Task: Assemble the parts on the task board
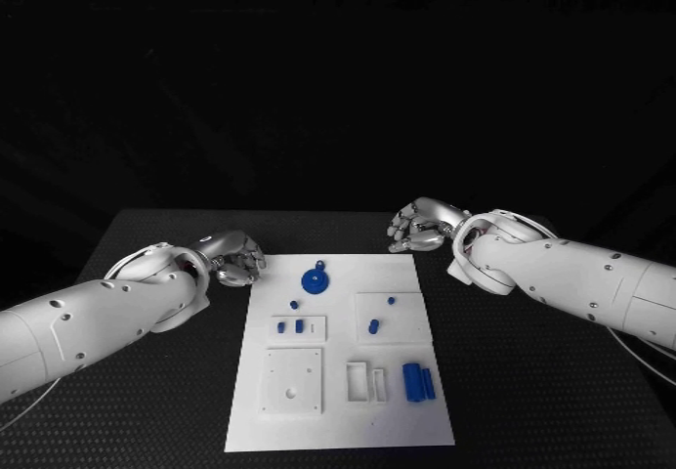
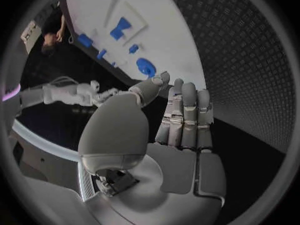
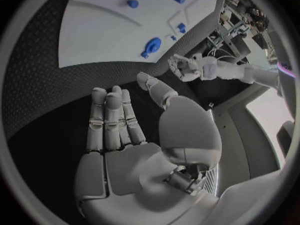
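1. Hands are hovering at the far corners of the task board [image 1: 343, 430], one on each side, neither touching it.
2. Left hand [image 1: 234, 259] is holding nothing, its fingers [image 2: 185, 110] part curled and close together over the black table [image 1: 535, 391].
3. Right hand [image 1: 421, 225] is likewise holding nothing, fingers [image 3: 112, 117] bent side by side.
4. Round blue part [image 1: 316, 282] is lying near the board's far edge, between the two hands.
5. Small blue pegs [image 1: 289, 326] are standing mid-board; blue cylinders [image 1: 418, 381] are lying near the front right.
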Available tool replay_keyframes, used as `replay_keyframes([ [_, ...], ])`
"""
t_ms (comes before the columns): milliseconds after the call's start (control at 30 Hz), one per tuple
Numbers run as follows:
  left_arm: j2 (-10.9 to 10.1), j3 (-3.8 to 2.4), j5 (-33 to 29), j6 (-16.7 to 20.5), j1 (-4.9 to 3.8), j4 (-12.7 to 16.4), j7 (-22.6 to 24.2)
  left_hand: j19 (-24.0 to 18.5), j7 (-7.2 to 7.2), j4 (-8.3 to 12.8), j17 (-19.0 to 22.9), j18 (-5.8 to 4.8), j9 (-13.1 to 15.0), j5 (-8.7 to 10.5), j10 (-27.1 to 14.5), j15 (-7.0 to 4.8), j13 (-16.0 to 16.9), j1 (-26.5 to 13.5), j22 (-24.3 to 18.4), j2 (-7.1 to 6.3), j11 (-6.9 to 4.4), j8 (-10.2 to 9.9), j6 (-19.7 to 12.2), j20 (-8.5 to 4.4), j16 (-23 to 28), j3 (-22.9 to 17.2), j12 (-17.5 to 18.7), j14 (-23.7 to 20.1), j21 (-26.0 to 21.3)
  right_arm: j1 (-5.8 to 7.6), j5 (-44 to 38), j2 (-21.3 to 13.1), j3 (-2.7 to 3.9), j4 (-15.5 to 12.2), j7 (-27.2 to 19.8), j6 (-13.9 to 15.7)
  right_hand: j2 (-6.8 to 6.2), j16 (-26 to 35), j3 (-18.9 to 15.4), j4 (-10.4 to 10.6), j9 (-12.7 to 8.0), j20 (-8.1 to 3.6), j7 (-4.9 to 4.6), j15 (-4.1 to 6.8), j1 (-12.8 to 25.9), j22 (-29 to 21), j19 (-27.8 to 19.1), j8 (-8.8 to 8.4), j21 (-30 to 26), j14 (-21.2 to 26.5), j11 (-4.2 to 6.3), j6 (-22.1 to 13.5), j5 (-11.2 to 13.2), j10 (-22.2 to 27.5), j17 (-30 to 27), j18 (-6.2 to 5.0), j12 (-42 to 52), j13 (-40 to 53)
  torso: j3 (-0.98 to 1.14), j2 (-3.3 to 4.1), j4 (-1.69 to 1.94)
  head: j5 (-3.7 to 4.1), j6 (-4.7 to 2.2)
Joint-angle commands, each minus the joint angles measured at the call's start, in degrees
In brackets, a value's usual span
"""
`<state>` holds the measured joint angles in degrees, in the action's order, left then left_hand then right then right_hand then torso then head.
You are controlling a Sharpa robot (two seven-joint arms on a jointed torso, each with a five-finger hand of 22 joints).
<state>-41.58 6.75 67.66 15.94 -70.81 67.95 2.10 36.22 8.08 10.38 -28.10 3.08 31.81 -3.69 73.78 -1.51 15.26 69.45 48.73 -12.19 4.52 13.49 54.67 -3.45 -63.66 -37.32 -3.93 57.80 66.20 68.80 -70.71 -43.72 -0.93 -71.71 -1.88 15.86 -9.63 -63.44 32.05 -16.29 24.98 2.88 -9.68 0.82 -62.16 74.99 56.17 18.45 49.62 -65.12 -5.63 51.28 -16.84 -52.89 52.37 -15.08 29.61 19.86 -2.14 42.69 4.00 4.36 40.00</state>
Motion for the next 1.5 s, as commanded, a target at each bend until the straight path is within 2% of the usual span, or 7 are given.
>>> replay_keyframes([
  [33, -0.63, -0.13, -30.59, 4.19, -0.36, 0.34, 7.46, -0.90, 0.06, -1.44, 1.09, -1.20, 0.28, 0.57, -0.47, 0.21, -0.04, -1.74, -0.63, -0.30, 0.12, 0.75, -0.16, -3.39, 2.36, 0.99, -0.21, -0.80, -1.07, -0.57, -11.25, -0.69, -0.54, -1.46, -1.27, -3.09, -0.10, -0.48, 0.10, -0.18, 0.17, 0.01, 0.62, -0.17, -1.14, 0.72, 0.54, 0.58, -0.40, -0.15, -0.08, 0.76, 1.09, -2.55, -0.64, 0.08, -3.40, -2.89, 0.02, 0.01, -0.03, 0.46, 0.02],
  [167, -1.76, -0.24, -40.28, 1.70, -0.46, 1.69, 12.14, -1.15, -0.32, -2.00, 1.65, -1.37, 0.64, 0.71, 0.23, 0.23, 0.19, -2.50, -1.04, 0.45, -0.11, 1.50, 0.33, -3.30, 3.80, 2.09, -0.58, -0.62, -1.71, -1.38, -16.85, -1.60, -1.53, -3.54, -0.73, -3.47, -0.07, -0.67, 0.41, -0.10, 0.23, -0.06, 1.16, 0.14, -2.36, 0.69, 1.01, 1.12, -0.83, -0.49, 0.28, 1.98, 3.54, -6.47, -1.64, 0.08, -7.33, -5.83, 0.01, 0.03, -0.03, 0.58, 0.05],
  [300, -2.70, -0.28, -43.36, -0.99, -0.47, 3.49, 14.28, -0.98, -1.03, -1.12, 1.84, -1.43, 1.14, 0.44, 1.92, -0.08, 0.65, -1.89, -1.41, 2.30, -0.84, 2.60, 1.69, -3.47, 4.57, 2.65, -1.35, 0.03, -2.17, -2.17, -21.35, -2.14, -1.83, -5.05, 0.05, -4.02, -0.58, -0.80, 1.89, -0.01, 0.32, -0.10, 1.63, 0.51, -3.31, 0.67, 1.44, 1.60, -1.12, -0.76, 0.61, 3.25, 5.61, -9.23, -2.26, 0.08, -9.09, -6.99, -0.03, 0.05, -0.05, 0.60, 0.15],
  [500, -3.50, -0.28, -46.06, -1.91, -0.46, 5.44, 15.43, -0.99, -1.41, 0.28, 2.04, -1.73, 1.36, 0.14, 2.78, 0.01, 0.87, -1.58, -1.76, 3.77, -1.19, 3.16, 2.46, -3.49, 5.55, 2.93, -1.57, 0.17, -2.66, -3.39, -25.66, -2.55, -2.14, -6.23, 1.23, -3.78, -1.14, -0.92, 2.99, 0.10, 0.33, -0.21, 1.92, 0.76, -3.26, 0.72, 2.02, 1.76, -1.30, -1.25, 0.88, 4.06, 5.74, -11.42, -2.96, 0.08, -11.02, -8.02, -0.03, 0.01, 0.02, 0.62, 0.39],
  [733, -3.87, -0.27, -47.49, -1.60, -0.46, 5.84, 15.68, -1.02, -1.32, 0.61, 2.13, -1.87, 1.29, 0.16, 2.68, 0.13, 0.84, -2.11, -1.90, 3.82, -1.12, 3.05, 2.22, -3.45, 6.07, 3.28, -1.38, 0.15, -2.88, -4.70, -26.89, -2.36, -2.35, -7.29, 1.43, -3.22, -1.95, -0.90, 3.48, 0.27, 0.23, -0.26, 1.90, 0.77, -2.76, 0.74, 2.29, 1.59, -1.51, -1.39, 0.90, 4.10, 4.80, -12.32, -3.45, 0.08, -12.44, -8.67, -0.01, 0.10, 0.02, 0.14, 0.64],
  [1000, -4.06, -0.26, -48.63, -1.50, -0.45, 5.79, 15.73, -0.99, -1.16, 0.79, 2.16, -1.92, 1.19, 0.15, 2.43, 0.22, 0.78, -2.49, -1.99, 3.74, -0.97, 2.87, 1.85, -3.42, 6.46, 3.44, -1.12, 0.11, -3.01, -5.49, -28.16, -1.59, -2.54, -7.01, 1.78, -3.26, -1.99, -0.95, 3.82, 0.27, 0.23, -0.32, 1.95, 0.83, -2.85, 0.74, 2.46, 1.61, -1.57, -1.48, 0.96, 4.27, 4.68, -12.81, -3.61, 0.08, -12.87, -8.85, 0.00, 0.13, 0.02, -0.04, 1.00],
  [1500, -4.17, -0.26, -49.19, -1.86, -0.45, 5.82, 15.38, -1.00, -0.88, 0.72, 2.15, -1.97, 1.06, 0.17, 1.95, 0.38, 0.66, -3.14, -2.08, 3.65, -0.70, 2.62, 1.29, -3.32, 6.98, 3.57, -0.71, 0.02, -3.15, -6.09, -29.59, -0.08, -2.96, -4.96, 2.31, -2.49, -2.40, -1.13, 6.85, 1.38, 0.09, -0.40, 1.99, 0.93, -3.18, 0.77, 3.00, 1.41, -1.98, -1.61, 1.05, 4.55, 6.55, -14.22, -4.26, 0.08, -14.68, -9.49, 0.03, 0.09, 0.03, -0.23, 1.35],
])
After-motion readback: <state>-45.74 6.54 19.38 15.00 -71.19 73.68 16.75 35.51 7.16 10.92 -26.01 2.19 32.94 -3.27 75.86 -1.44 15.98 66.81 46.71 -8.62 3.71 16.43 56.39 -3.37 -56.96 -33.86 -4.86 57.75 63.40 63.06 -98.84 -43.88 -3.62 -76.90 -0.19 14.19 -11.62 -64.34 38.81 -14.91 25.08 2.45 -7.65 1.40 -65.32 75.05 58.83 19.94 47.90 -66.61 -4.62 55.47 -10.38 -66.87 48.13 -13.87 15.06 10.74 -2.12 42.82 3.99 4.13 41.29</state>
